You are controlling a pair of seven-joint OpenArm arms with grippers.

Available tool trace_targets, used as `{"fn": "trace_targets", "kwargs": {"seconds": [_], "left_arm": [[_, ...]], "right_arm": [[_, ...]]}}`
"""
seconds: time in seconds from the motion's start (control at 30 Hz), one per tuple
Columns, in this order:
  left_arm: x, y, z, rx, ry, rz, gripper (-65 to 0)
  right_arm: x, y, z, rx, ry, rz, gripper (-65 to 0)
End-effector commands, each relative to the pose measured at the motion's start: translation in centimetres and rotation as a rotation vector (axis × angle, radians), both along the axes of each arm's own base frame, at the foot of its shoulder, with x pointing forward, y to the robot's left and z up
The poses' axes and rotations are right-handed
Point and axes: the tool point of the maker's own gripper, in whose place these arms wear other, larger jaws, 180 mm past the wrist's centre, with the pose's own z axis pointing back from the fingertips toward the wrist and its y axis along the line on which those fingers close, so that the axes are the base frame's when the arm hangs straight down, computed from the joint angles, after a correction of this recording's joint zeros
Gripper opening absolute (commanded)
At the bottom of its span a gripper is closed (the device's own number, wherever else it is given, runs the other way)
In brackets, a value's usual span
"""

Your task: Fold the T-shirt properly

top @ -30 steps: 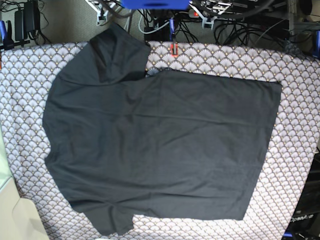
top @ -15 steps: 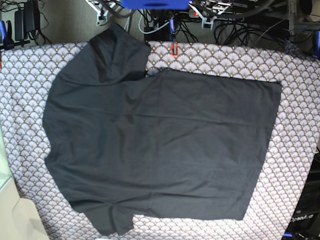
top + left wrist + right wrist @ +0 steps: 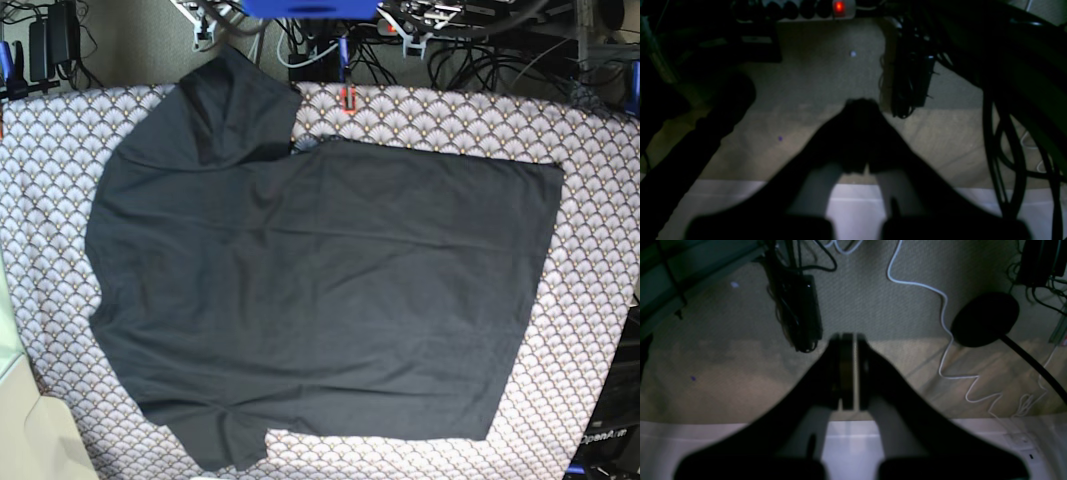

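- The patterned table cover (image 3: 600,180), printed in a fan-scale motif, spans the whole work surface in the base view. I see nothing else lying on it to obstruct a fold.
- The T-shirt (image 3: 320,290) lies spread flat across the middle of that cover, collar end toward the base view's left, hem toward its right. One sleeve (image 3: 235,110) reaches the far table edge; the other sleeve (image 3: 215,435) reaches the near edge.
- I judge the T-shirt light, limp and non-fragile. It will sag and crease when lifted, and a single pinch will drag the cloth rather than carry it flat.
- I recommend pinching at edges: the hem corners (image 3: 555,170), the sleeve ends, or the shoulder line.
- Cables (image 3: 480,50) and frame parts crowd the zone behind the far edge, near the upper sleeve.
- The right gripper (image 3: 846,370) hangs over the floor, off the table, fingers pressed together on nothing.
- The left gripper (image 3: 862,133) does likewise, fingers together and empty. A power strip (image 3: 840,6) with a red lamp sits beyond it.
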Motion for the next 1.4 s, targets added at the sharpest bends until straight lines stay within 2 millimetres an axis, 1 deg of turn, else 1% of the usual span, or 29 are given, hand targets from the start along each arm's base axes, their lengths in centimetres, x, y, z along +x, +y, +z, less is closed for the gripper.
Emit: {"fn": "trace_targets", "kwargs": {"seconds": [0.0,0.2,0.27,0.33,0.37,0.4,0.43,0.5,0.57,0.6,0.67,0.8,0.83,0.87,0.97,1.03,1.1,1.2,1.23,1.37], "left_arm": [[0.3,-0.1,0.0,0.000,-0.006,-0.003,-64.8],[0.3,-0.1,0.0,-0.002,-0.005,-0.005,-64.9],[-0.1,-0.3,0.0,-0.009,-0.010,-0.013,-65.0],[-0.7,-0.2,0.1,-0.012,-0.071,-0.015,-65.0],[-1.6,0.0,0.3,-0.012,-0.114,-0.016,-65.0],[-2.2,-0.1,0.6,-0.016,-0.167,-0.017,-65.0],[-2.6,-0.1,1.0,-0.018,-0.223,-0.019,-65.0],[-3.6,0.0,2.0,-0.021,-0.323,-0.011,-65.0],[-5.0,0.8,3.1,-0.012,-0.395,-0.015,-65.0],[-5.4,0.8,3.8,-0.014,-0.446,-0.017,-65.0],[-6.2,0.9,5.5,-0.018,-0.548,-0.020,-65.0],[-7.7,0.7,8.7,-0.027,-0.708,-0.023,-65.0],[-8.1,0.7,9.2,-0.029,-0.731,-0.024,-65.0],[-8.4,0.8,9.7,-0.029,-0.744,-0.025,-65.0],[-9.6,1.4,10.8,-0.022,-0.769,-0.033,-65.0],[-10.2,1.4,11.8,-0.025,-0.809,-0.033,-65.0],[-12.0,1.2,12.5,-0.028,-0.791,-0.032,-65.0],[-11.7,1.0,13.1,-0.035,-0.826,-0.029,-65.0],[-12.0,0.9,13.5,-0.037,-0.835,-0.028,-65.0],[-11.5,0.2,15.9,-0.052,-0.925,-0.021,-65.0]], "right_arm": [[-0.2,-0.1,0.0,0.004,-0.002,-0.004,-65.0],[-0.2,-0.1,0.0,0.004,-0.002,-0.004,-65.0],[-0.3,-0.1,0.1,0.004,-0.021,-0.004,-65.0],[-0.8,-0.4,0.3,-0.004,-0.096,0.001,-65.0],[-1.0,-1.2,0.7,-0.016,-0.156,0.005,-65.0],[-1.5,-1.5,1.1,-0.023,-0.212,0.010,-65.0],[-2.0,-1.7,1.7,-0.027,-0.269,0.015,-65.0],[-2.9,-3.2,2.9,-0.052,-0.361,0.028,-65.0],[-3.7,-3.9,3.8,-0.064,-0.413,0.036,-65.0],[-4.2,-3.9,4.3,-0.065,-0.439,0.040,-65.0],[-5.1,-5.1,5.5,-0.081,-0.497,0.059,-65.0],[-7.1,-5.2,8.4,-0.083,-0.621,0.083,-65.0],[-7.5,-5.7,9.3,-0.088,-0.654,0.095,-65.0],[-7.7,-5.9,10.1,-0.090,-0.687,0.104,-65.0],[-8.5,-5.7,12.3,-0.087,-0.781,0.116,-65.0],[-9.3,-5.7,13.2,-0.088,-0.797,0.118,-65.0],[-9.7,-6.2,13.5,-0.093,-0.799,0.127,-65.0],[-9.6,-6.3,14.2,-0.090,-0.827,0.138,-65.0],[-9.4,-6.3,14.5,-0.089,-0.844,0.143,-65.0],[-8.7,-6.0,16.1,-0.077,-0.916,0.159,-65.0]]}}
